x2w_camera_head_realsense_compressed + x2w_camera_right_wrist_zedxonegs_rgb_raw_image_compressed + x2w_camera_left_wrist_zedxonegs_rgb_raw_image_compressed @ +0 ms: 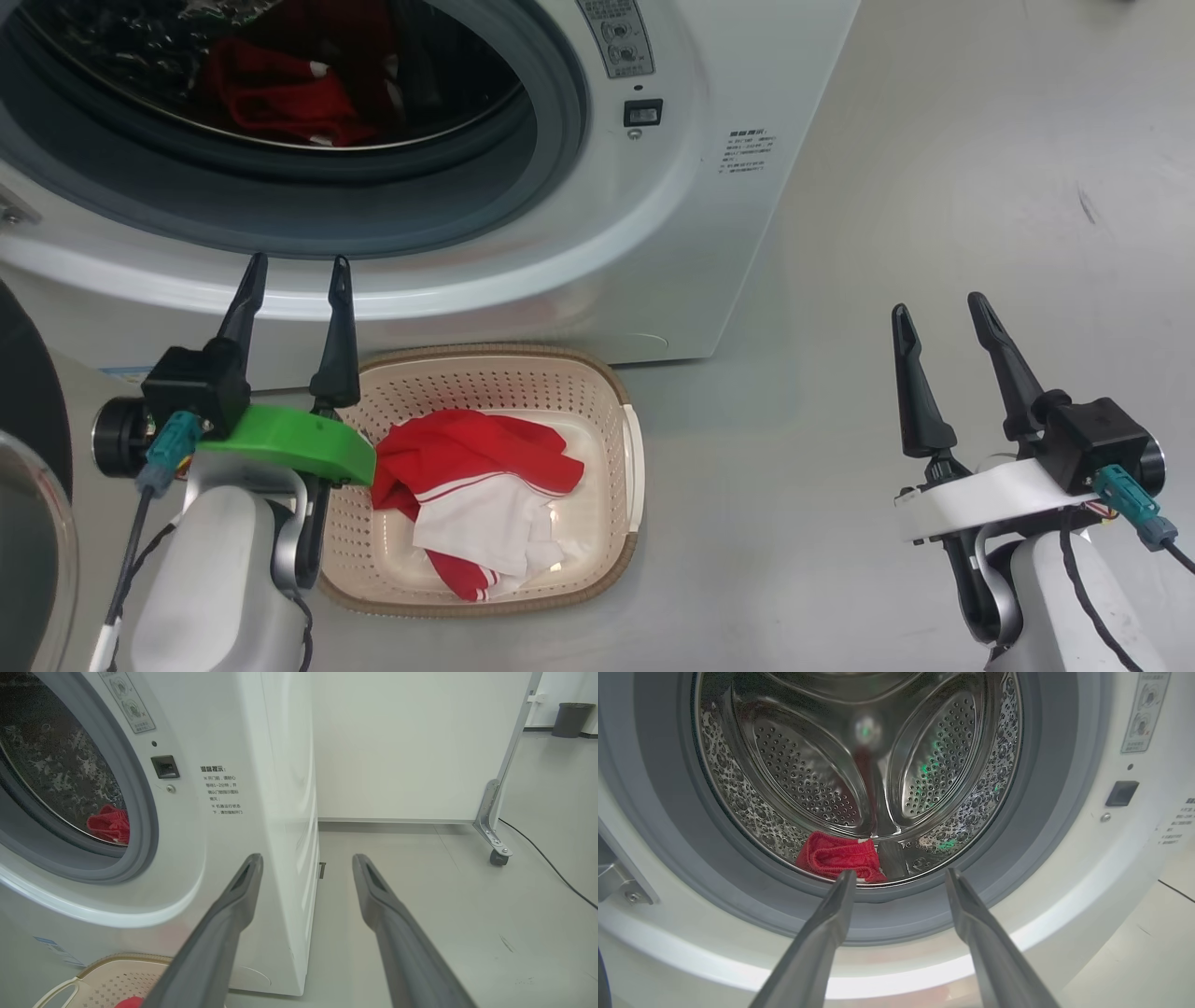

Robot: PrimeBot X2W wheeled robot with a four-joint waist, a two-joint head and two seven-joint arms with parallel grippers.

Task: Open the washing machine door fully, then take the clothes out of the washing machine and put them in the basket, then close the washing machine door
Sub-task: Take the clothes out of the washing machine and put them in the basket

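The white washing machine stands with its drum mouth uncovered. Its door hangs swung out at the far left edge of the head view, black rim and glass showing. A red garment lies low in the drum. Another red and white garment lies in the cream basket on the floor before the machine. My left gripper is open and empty, its fingers pointing at the drum's lower seal. My right gripper hangs open and empty over bare floor right of the machine.
A grey rubber seal rings the drum mouth. A latch slot and printed text sticker sit on the machine's front right. A white panel on a castor, a floor cable and a dark bin stand further off.
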